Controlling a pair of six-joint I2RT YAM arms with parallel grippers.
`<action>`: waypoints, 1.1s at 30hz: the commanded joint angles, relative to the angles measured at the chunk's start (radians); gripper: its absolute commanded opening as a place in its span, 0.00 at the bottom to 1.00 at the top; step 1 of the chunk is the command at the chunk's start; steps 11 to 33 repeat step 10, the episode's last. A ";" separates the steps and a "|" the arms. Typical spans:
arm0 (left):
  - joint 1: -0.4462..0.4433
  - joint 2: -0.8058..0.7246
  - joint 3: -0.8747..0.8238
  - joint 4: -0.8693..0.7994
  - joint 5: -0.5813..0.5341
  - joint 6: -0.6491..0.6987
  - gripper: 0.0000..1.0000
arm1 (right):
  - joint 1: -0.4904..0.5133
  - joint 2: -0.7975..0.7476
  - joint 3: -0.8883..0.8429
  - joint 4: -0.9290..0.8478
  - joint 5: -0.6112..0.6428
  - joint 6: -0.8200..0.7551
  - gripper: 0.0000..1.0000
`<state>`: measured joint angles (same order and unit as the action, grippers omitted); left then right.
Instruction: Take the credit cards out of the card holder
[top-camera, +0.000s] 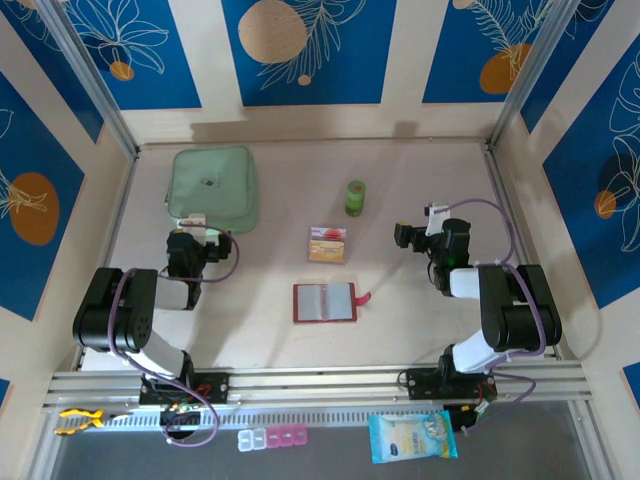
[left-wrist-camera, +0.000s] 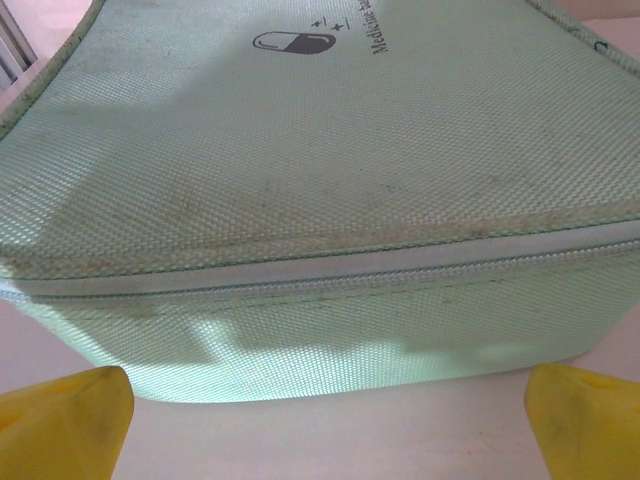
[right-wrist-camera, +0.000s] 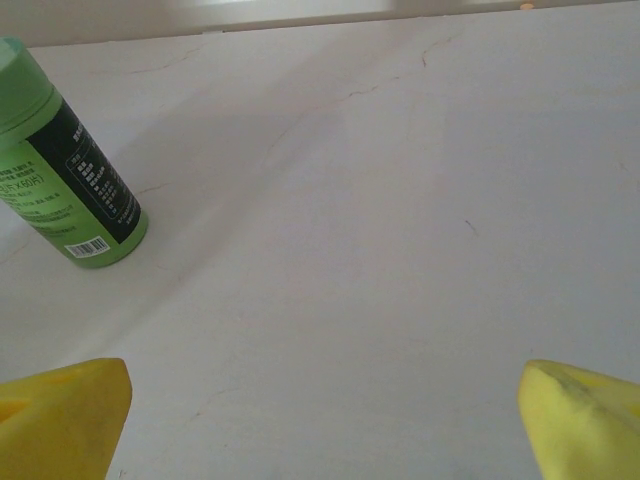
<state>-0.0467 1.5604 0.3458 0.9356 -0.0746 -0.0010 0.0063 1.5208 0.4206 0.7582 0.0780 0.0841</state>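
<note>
The red card holder lies open on the table at the centre of the top view, its strap tab pointing right. The credit cards lie in a small stack just above it in the frame, apart from it. A green bottle stands further up. The left gripper, jaws spread wide, sits close to the zipped side of the mint-green medicine pouch at upper left. The right gripper, jaws equally spread, holds nothing at centre right.

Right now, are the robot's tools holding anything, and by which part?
Nothing is held. Both are open: the left tool faces the pouch, the right tool is near the bottle.
</note>
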 joint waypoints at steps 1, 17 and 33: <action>0.005 0.002 0.010 0.036 0.031 0.013 1.00 | -0.006 0.001 -0.001 0.040 -0.011 0.009 0.99; 0.005 0.001 0.010 0.038 0.032 0.012 1.00 | -0.009 0.001 -0.003 0.043 -0.017 0.011 0.99; 0.005 0.001 0.010 0.038 0.032 0.012 1.00 | -0.009 0.001 -0.003 0.043 -0.017 0.011 0.99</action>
